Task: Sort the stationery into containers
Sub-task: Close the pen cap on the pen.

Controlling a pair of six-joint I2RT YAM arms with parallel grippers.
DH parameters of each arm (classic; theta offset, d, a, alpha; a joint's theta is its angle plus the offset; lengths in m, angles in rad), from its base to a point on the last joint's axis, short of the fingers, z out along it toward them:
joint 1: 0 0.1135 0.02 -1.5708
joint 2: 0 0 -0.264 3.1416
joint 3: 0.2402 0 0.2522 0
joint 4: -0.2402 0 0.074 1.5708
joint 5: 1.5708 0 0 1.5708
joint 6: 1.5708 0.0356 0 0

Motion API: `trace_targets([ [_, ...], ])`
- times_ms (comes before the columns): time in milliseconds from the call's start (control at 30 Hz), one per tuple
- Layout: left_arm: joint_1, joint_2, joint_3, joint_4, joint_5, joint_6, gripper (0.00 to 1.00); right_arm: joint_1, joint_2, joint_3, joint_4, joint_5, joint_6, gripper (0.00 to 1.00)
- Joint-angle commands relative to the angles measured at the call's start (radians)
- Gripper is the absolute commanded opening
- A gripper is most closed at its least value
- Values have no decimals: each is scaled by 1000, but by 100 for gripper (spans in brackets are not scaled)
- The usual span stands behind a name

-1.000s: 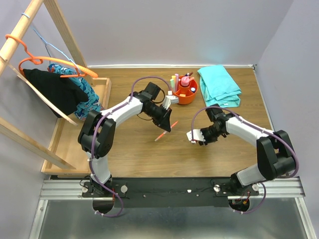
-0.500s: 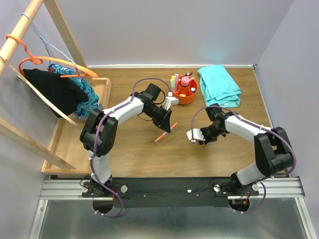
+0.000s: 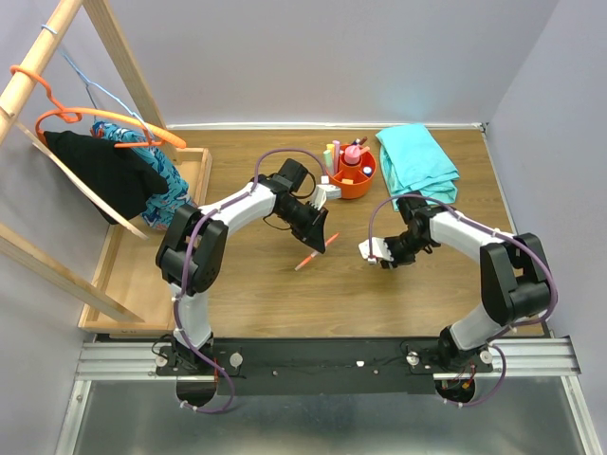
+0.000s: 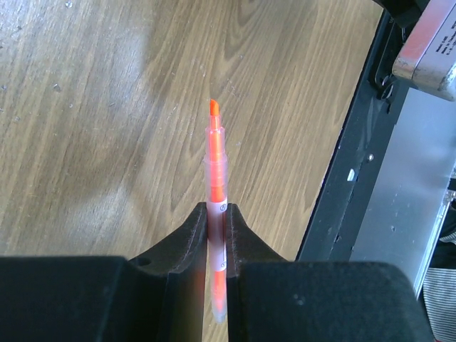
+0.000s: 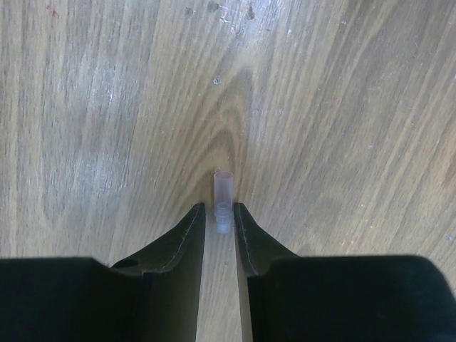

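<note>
The tub [image 3: 356,188] is standing at the table's [image 3: 266,303] back, with bottles and markers standing in it and the folded cloth [image 3: 417,166] lying just to its right. The wooden tray [image 3: 133,275] is lying along the left edge. In front of the tub, the left gripper [image 3: 318,242] is pinching a highlighter [image 3: 305,260]. To its right and apart from it, the right gripper [image 3: 379,254] is part open just over a small cap [image 5: 224,192] on the table.

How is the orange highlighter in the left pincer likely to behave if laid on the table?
The orange highlighter looks slim and round, so it would probably roll. It juts straight from the left pincer without sagging, so likely stiff and light. Its tip is bare, a clear cap lying between the right pincer's open fingers, so it might mark the wooden table.
</note>
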Motion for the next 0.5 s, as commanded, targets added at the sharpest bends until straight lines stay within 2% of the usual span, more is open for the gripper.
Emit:
trace_targets([
  [0,-2,14,27,-10,16,5,2,-7,86,-3,-70,29,-38,32],
  [333,-8,6,17,-7,7,9,2,-7,160,48,-116,28,-20,31],
  [467,-10,8,18,-8,5,6,2,-7,183,51,-134,32,-12,24],
])
